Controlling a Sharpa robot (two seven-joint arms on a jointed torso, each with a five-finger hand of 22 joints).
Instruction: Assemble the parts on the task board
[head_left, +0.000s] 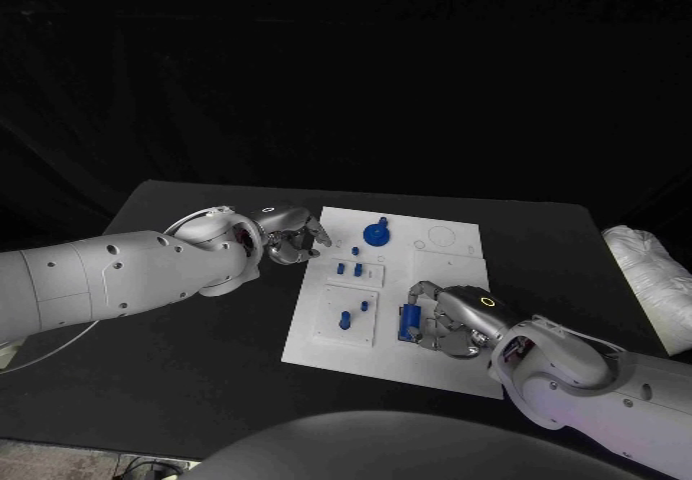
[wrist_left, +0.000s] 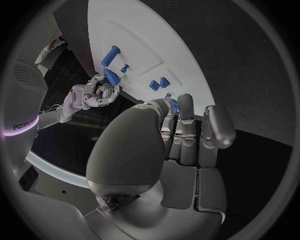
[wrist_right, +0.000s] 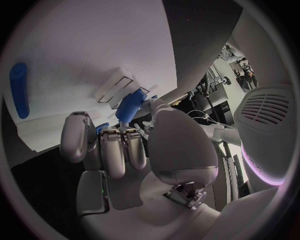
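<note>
The white task board lies mid-table. On it are a round blue knob, small blue blocks and a blue peg. My right hand is over the board's near right part and pinches a blue part between thumb and fingers. In the right wrist view that blue part sits just beside a raised white slot. My left hand hovers at the board's far left edge, fingers curled in, with nothing seen in them. The left wrist view also shows the right hand.
A white wrapped bundle lies at the table's right edge. Bare black table surrounds the board on the left and near sides. A round recess marks the board's far right corner.
</note>
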